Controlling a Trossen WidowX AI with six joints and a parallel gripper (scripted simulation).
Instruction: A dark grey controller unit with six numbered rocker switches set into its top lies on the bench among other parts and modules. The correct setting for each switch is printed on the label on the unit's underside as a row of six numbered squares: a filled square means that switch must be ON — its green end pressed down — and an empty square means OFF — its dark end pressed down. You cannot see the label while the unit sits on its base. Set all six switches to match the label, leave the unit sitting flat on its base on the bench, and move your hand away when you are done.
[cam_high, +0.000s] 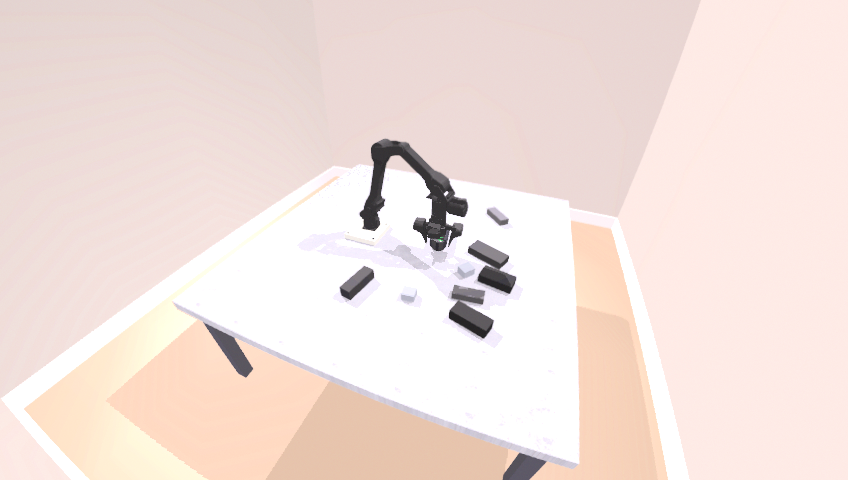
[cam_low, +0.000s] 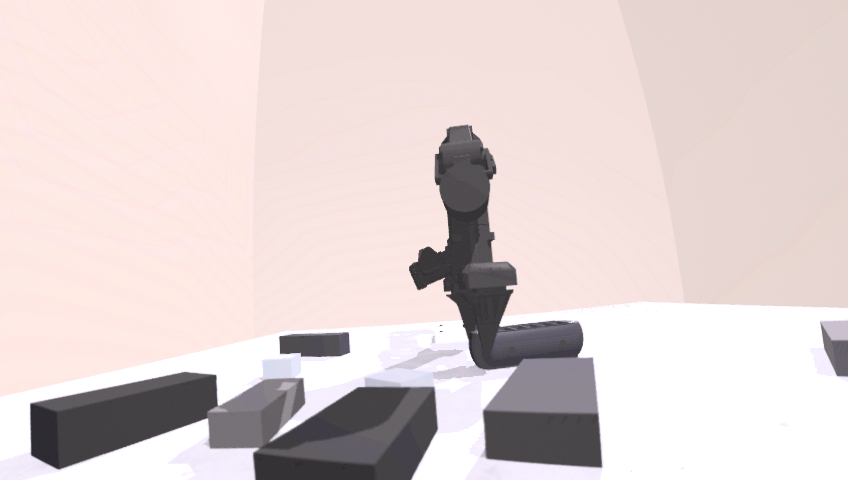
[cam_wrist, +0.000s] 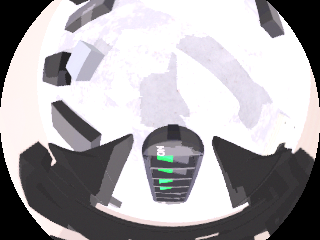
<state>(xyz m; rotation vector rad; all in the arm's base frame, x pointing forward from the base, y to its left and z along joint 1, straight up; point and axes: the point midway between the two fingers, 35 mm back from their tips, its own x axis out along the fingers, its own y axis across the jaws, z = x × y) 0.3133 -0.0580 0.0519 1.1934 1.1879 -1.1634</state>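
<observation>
The dark grey controller unit (cam_high: 438, 245) (cam_low: 535, 346) (cam_wrist: 173, 147) has a rounded end and appears to rest on the bench, switches facing up. In the wrist view, green ends show on several switches, on the side by the ON marking; the farther rows are foreshortened and hard to read. The label is hidden underneath. My gripper (cam_high: 437, 242) (cam_low: 480, 348) (cam_wrist: 173, 139) is open and points down. Its fingers stand on either side of the unit's rounded end, with a visible gap on both sides in the wrist view, and hold nothing.
Dark blocks (cam_high: 487, 253) (cam_high: 496, 279) (cam_high: 470, 319) and a grey block (cam_high: 468, 294) lie on one side of the unit. Another dark block (cam_high: 357, 282) lies apart. Two pale cubes (cam_high: 465, 270) (cam_high: 408, 293) sit nearby. A grey block (cam_high: 497, 215) lies farther back.
</observation>
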